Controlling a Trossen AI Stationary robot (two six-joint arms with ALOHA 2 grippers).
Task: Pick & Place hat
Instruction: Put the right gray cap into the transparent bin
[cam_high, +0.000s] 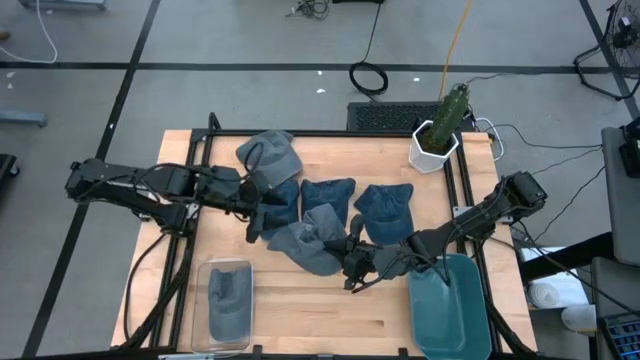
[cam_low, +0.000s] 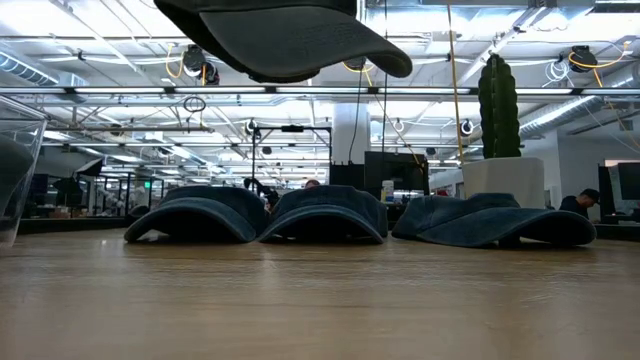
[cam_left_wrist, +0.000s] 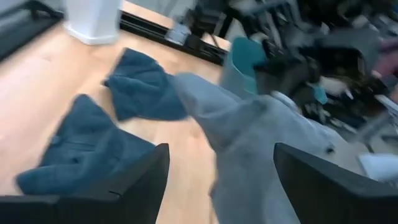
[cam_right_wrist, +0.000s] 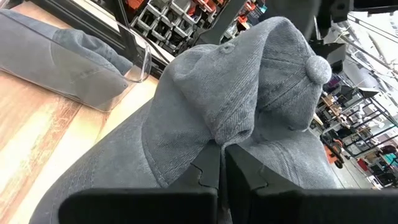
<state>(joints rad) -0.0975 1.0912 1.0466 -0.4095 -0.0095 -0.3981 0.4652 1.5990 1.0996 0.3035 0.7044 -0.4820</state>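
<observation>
A grey hat (cam_high: 308, 243) hangs clear of the table and shows at the top of the low view (cam_low: 280, 35). My right gripper (cam_high: 352, 262) is shut on it. My left gripper (cam_high: 256, 222) stands open just to the hat's left. In the left wrist view the hat (cam_left_wrist: 249, 130) fills the space ahead of its spread fingers (cam_left_wrist: 140, 180); whether they touch it I cannot tell. Three dark blue hats (cam_high: 328, 195) lie brim-down on the table behind, and another grey hat (cam_high: 270, 155) lies at the far left. My right gripper pinches a fold of the grey hat's crown cloth (cam_right_wrist: 214, 134) between its two shut fingers. It comes nearly level from the table's right side. The hat is lifted clear of the table, its crown bunched up and its brim (cam_low: 350, 55) sticking out level.
A clear box (cam_high: 228, 300) with a grey hat inside stands at the near left. A teal bin (cam_high: 470, 320) sits at the near right, under the right arm. A white pot with a cactus (cam_high: 435, 145) stands at the far right. Bare wood lies between box and bin.
</observation>
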